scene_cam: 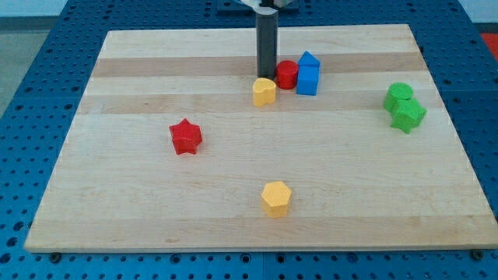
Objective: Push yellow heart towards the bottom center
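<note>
One upright dark rod over the pale wooden board [117, 194].
My tip [267, 77], holding nothing, stands just behind the small yellow heart block [264, 92], beside the red cylinder block [287, 74].

Rod is hanging straight down from the view's top, just right of centre, vertical with no visible tilt. My tip [267, 76] is sitting at board level at its lower end. Only a pale bit of the mount is showing above the rod; the arm itself is lying out of frame.
</note>
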Controlling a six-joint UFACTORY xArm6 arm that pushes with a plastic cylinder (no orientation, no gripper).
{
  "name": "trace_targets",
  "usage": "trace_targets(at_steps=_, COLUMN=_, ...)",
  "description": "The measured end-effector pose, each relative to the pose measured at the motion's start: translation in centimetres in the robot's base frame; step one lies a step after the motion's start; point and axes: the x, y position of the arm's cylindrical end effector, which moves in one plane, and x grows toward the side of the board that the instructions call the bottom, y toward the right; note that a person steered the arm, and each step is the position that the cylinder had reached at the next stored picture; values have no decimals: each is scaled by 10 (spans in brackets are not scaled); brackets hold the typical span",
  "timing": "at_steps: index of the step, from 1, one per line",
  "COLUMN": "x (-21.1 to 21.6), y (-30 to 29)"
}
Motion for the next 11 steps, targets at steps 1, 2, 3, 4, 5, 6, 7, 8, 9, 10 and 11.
trace_targets(at_steps=1, x=0, y=-5)
trace_targets(at_steps=2, x=12, y=-23)
trace_targets(at_steps=3, x=34, y=-27)
trace_targets(at_steps=4, x=52, y=-27)
trace_targets(at_steps=5, x=57, y=-21)
trace_targets(at_steps=6, x=59, y=-3)
trace_targets(at_steps=7, x=78, y=12)
trace_targets(at_steps=8, x=103, y=20)
trace_targets(at_steps=9, x=123, y=37)
trace_targets(at_steps=10, x=129, y=64)
trace_targets(at_steps=11, x=132, y=93)
